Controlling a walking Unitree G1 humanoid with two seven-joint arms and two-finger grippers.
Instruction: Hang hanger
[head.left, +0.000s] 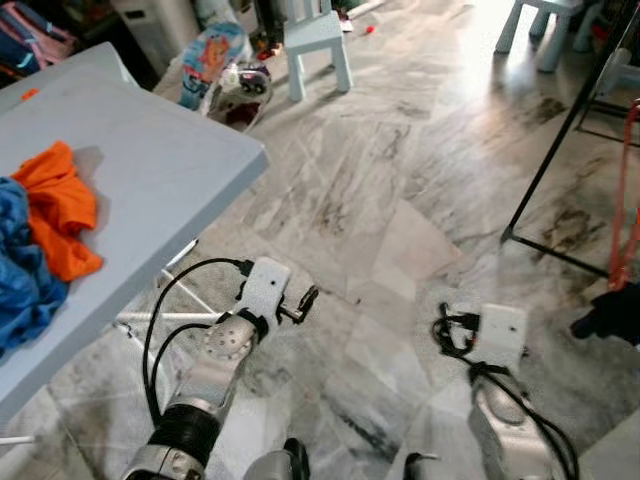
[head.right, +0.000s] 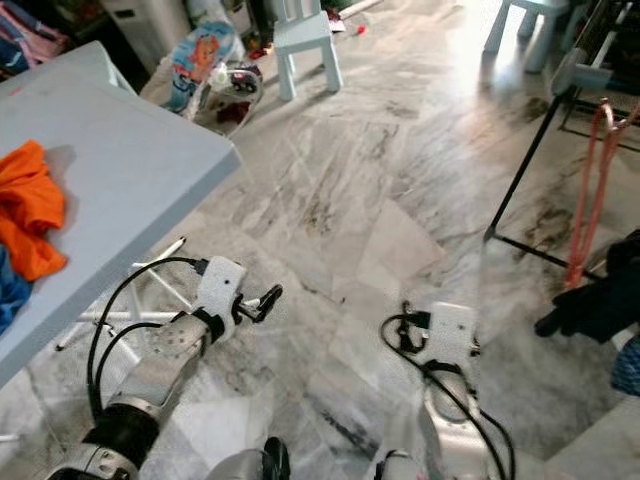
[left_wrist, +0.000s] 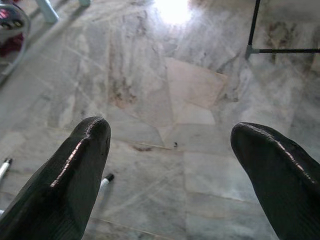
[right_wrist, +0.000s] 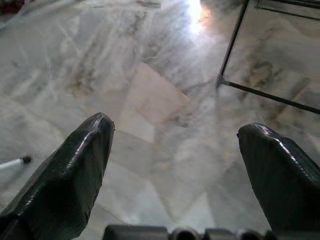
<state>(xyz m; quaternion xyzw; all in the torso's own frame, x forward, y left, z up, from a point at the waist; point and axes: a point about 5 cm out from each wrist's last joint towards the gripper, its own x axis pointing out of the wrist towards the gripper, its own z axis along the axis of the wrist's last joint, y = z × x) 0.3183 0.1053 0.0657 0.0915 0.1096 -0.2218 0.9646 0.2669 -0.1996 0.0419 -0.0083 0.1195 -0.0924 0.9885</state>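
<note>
A pink-orange hanger (head.right: 588, 190) hangs down at the far right, beside the black metal rack (head.right: 525, 160) that stands on the marble floor. Both arms are held low over the floor, well short of the rack. My left gripper (left_wrist: 170, 132) is open, with only floor tiles between its black fingers (left_wrist: 82, 165). My right gripper (right_wrist: 175, 130) is open too, with nothing in it, and the rack's foot bar (right_wrist: 260, 90) lies ahead of it. The left wrist (head.left: 265, 288) and the right wrist (head.left: 497, 335) show from above.
A pale blue table (head.left: 150, 170) stands on the left with an orange garment (head.left: 60, 205) and a blue one (head.left: 20, 270) on it. A small white chair (head.left: 315, 45) stands further back. Dark clothing (head.right: 600, 300) shows above the floor by the rack.
</note>
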